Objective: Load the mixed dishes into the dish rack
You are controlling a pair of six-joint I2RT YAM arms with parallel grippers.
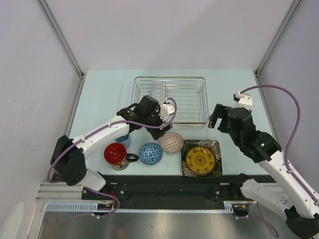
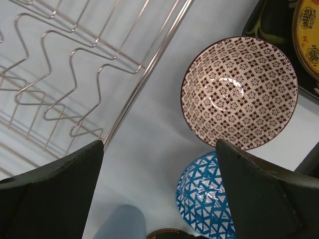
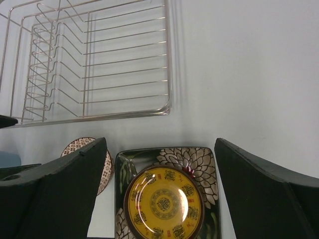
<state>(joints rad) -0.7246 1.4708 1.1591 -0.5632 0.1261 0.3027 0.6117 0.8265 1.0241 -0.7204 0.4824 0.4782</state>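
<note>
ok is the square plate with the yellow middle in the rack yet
No, the dark square plate lies flat on the table, in front of the dish rack and outside it.

rack (image 1: 170, 99) rear | cup (image 1: 123, 142), mug (image 1: 115, 153), blue bowl (image 1: 150, 153), red-wht bowl (image 1: 171, 142), sq plate (image 1: 201, 159) | row nearside

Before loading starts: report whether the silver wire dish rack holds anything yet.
Empty. The silver wire dish rack shows only bare wires in every view; no dish sits inside.
</note>
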